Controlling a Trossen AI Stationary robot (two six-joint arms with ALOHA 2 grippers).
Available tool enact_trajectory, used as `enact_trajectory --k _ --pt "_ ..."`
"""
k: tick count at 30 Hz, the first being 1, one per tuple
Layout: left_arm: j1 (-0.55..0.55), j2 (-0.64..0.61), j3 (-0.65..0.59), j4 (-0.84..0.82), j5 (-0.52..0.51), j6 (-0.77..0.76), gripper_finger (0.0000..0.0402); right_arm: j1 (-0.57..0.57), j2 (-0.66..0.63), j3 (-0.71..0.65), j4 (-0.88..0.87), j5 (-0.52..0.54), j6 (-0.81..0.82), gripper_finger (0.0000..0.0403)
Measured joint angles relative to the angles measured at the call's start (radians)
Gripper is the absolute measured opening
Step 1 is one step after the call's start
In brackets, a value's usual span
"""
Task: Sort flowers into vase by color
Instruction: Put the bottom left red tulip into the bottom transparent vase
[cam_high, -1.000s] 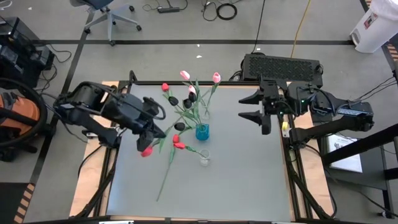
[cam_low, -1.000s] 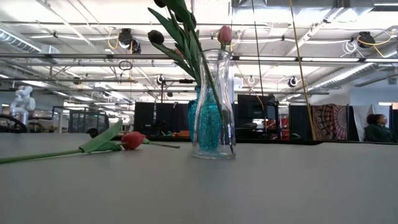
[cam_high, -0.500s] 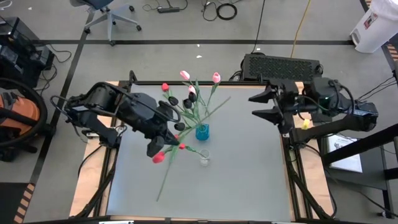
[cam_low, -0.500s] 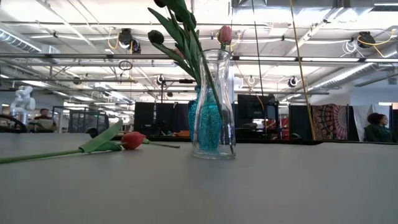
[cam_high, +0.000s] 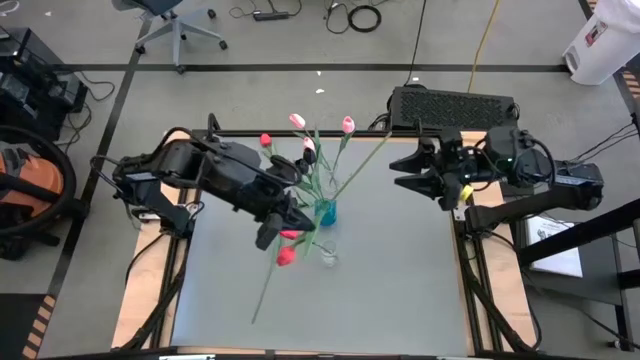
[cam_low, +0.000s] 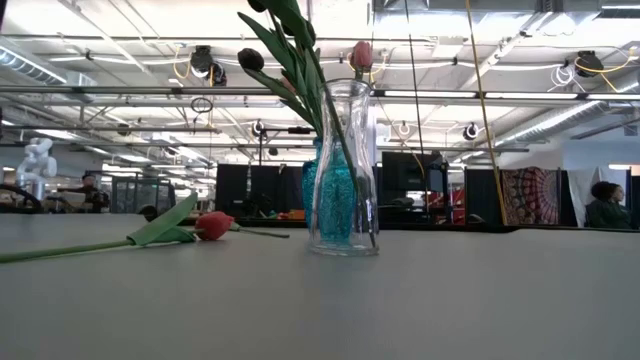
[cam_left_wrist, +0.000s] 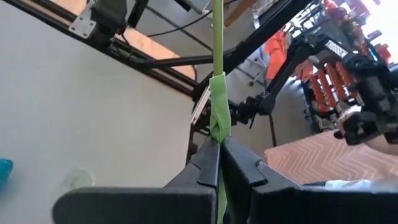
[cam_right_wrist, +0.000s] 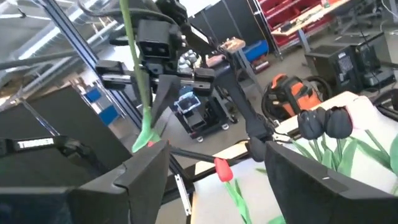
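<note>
Two tools in play: the left tool (cam_high: 283, 212) hangs over the middle of the tabletop (cam_high: 400, 280), just beside the blue vase (cam_high: 325, 212), fingers (cam_left_wrist: 208, 163) clenched on a green stem (cam_left_wrist: 217, 74) whose red flower (cam_high: 285, 256) dangles below. Its stem slants up across the bunch in the vase. Over the tabletop's far right edge, the right tool (cam_high: 403, 170) hovers, spread wide, gripping nothing. Another red flower (cam_low: 212, 225) lies flat beside the clear vase (cam_low: 345, 165).

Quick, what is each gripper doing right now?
Left gripper: shut on a flower stem, over the table's middle.
Right gripper: open, holding nothing, at the table's right edge.
</note>
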Motion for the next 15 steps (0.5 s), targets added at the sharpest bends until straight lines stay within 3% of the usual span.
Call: enact_trajectory --k 15 --pt "0.077 0.053 -0.001 0.055 -0.005 -0.084 0.0011 0.053 0.054 0.000 0.098 -0.134 -0.298 0.0254"
